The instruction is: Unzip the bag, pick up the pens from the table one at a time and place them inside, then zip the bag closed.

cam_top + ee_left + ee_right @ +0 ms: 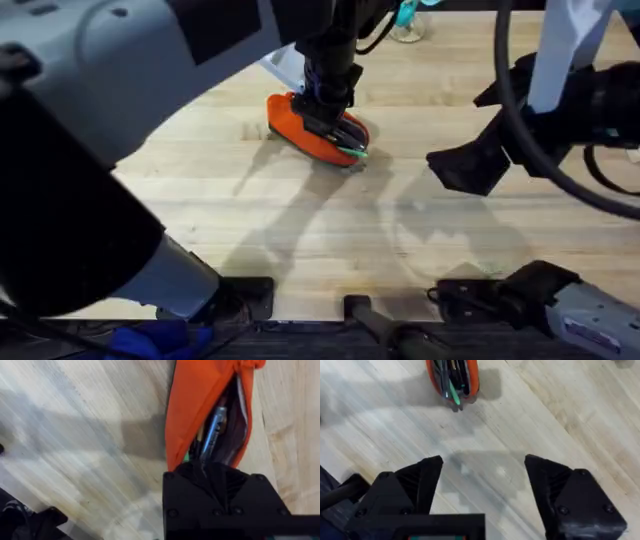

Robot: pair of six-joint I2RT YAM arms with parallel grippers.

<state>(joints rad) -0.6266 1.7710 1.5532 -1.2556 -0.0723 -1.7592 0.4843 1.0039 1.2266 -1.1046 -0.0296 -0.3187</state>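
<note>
1. the orange bag [312,131] lies unzipped on the table [300,230], its long axis slanting from upper left to lower right in the overhead view.
2. the green pen [353,152] pokes out of its lower-right end; a silver pen [214,430] lies lengthwise inside.
3. the left gripper [325,110] sits on the bag, its fingers shut.
4. the right gripper [482,485] hovers wide apart, holding nothing.

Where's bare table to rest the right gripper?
Bare table lies between the bag and the arm bases, under the open right gripper. It is crowded at the bag, where the left gripper sits over the pens.
</note>
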